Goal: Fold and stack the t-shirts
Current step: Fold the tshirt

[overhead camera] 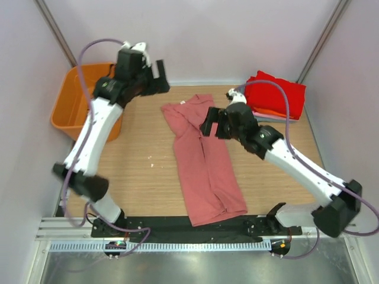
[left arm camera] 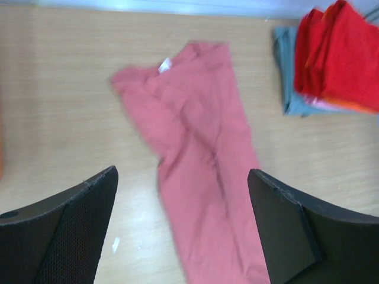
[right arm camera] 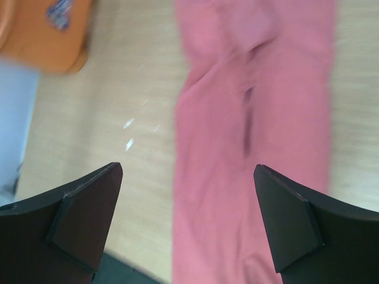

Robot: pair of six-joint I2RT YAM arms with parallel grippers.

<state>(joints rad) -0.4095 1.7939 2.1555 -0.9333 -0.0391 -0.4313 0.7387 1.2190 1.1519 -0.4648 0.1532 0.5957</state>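
A salmon-pink t-shirt [overhead camera: 204, 160] lies folded lengthwise into a long strip down the middle of the table; it also shows in the left wrist view [left arm camera: 201, 154] with its white neck label [left arm camera: 164, 65], and in the right wrist view [right arm camera: 254, 148]. A stack of folded shirts with a bright red one [overhead camera: 275, 94] on top sits at the back right; grey-blue, pale pink and orange edges show under the red [left arm camera: 337, 56]. My left gripper [overhead camera: 155, 77] is open and empty, high at the back left. My right gripper [overhead camera: 211, 123] is open and empty above the strip's upper right edge.
An orange plastic basket [overhead camera: 74, 100] stands at the back left by the left arm, and shows in the right wrist view [right arm camera: 41, 29]. A black rail [overhead camera: 177, 225] runs along the table's near edge. Walls close in on three sides.
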